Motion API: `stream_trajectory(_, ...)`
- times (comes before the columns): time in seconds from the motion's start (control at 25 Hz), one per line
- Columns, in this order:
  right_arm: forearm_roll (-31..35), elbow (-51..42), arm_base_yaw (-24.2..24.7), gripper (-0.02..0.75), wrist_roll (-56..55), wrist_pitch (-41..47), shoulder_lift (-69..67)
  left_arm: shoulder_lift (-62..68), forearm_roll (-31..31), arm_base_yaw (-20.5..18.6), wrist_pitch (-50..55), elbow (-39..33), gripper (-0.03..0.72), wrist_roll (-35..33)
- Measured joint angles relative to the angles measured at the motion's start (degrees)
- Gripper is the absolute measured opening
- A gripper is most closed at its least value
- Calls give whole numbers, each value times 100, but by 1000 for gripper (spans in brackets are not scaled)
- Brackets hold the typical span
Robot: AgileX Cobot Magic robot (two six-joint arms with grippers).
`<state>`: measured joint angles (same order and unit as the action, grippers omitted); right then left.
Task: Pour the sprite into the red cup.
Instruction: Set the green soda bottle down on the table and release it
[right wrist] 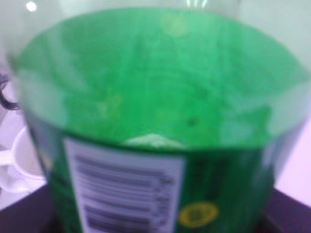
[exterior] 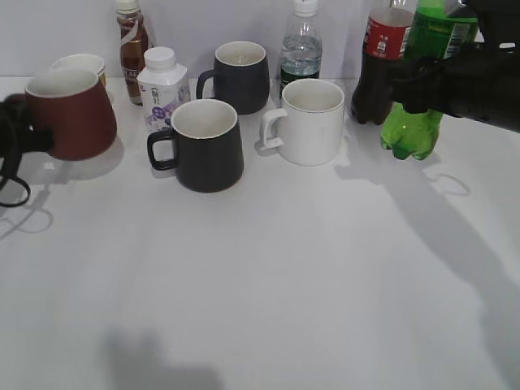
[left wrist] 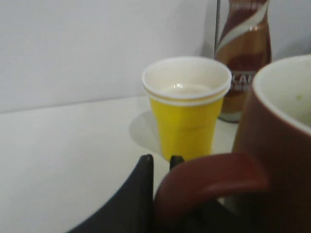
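The sprite (exterior: pixel 416 122) is a green bottle held off the table at the far right, in front of the cola bottle. My right gripper (exterior: pixel 422 81) is shut around its label; the right wrist view is filled by the bottle (right wrist: pixel 155 97) and its barcode patch. The red cup (exterior: pixel 69 114) is at the far left, tilted slightly. My left gripper (exterior: pixel 32 134) is shut on its handle; the left wrist view shows the cup (left wrist: pixel 277 145) with the fingers (left wrist: pixel 160 167) around the loop handle.
Between the two stand a black mug (exterior: pixel 207 146), a white mug (exterior: pixel 309 122), a second black mug (exterior: pixel 240 77), a small white milk bottle (exterior: pixel 161 89), a water bottle (exterior: pixel 301 49), a cola bottle (exterior: pixel 382 57), a coffee bottle (exterior: pixel 132 45) and a yellow paper cup (left wrist: pixel 187 109).
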<state>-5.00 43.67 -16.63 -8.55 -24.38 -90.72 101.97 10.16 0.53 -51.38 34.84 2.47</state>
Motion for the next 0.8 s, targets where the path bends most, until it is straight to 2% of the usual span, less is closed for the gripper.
stream_trajectory(0.4,18,-5,0,438,17,-158,0,1129,104,0,-1176,5,71,0)
stream_trajectory(0.72,20,-5,0,438,22,-158,0,1310,201,0,-1346,141,72,-1)
stream_trajectory(0.8,20,-5,0,438,22,-162,0,1310,207,0,-1352,159,106,7)
